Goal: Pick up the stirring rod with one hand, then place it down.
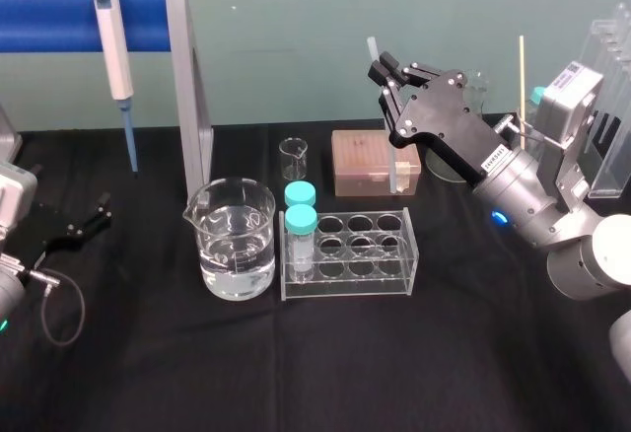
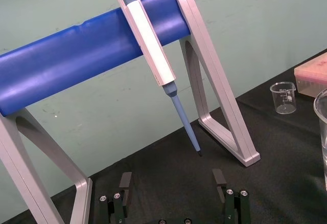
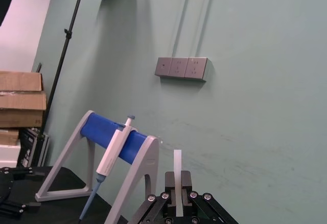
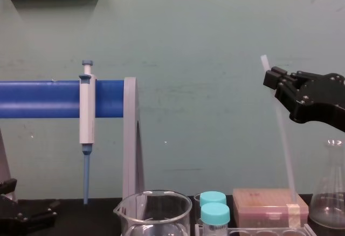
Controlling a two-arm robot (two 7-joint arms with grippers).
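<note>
Behind the rack, toward its right end, the right tool is up off the worktop and closed on the rod.
- Grip: both fingers clamp the rod close to its upper end. A short length sticks out above the fingertips. The right wrist view shows the rod pinched between the two pads of the tool.
- Rod attitude: near upright and slightly tilted. In the chest view the rod has its top leaning toward the rack's left side and its lower end further right, with the tool holding it high above rack level.
- Rod lower end: it comes down at the front face of the box, which stands just behind the rack. Cannot tell whether the tip touches the worktop or the box.
- Right arm: it reaches in from the front and right of the rack.

Left tool: far left of the rack, low at the worktop, fingers spread apart and holding nothing. The left wrist view confirms the gap between the fingers of this tool.

Other items:
- Beaker, part filled with clear liquid, stands just left of the rack.
- Two teal-capped tubes sit in the rack's left-end holes.
- Small beaker stands behind the rack's left end, apart from it.
- Pipette hangs on the blue-barred stand, behind and well left of the rack.
</note>
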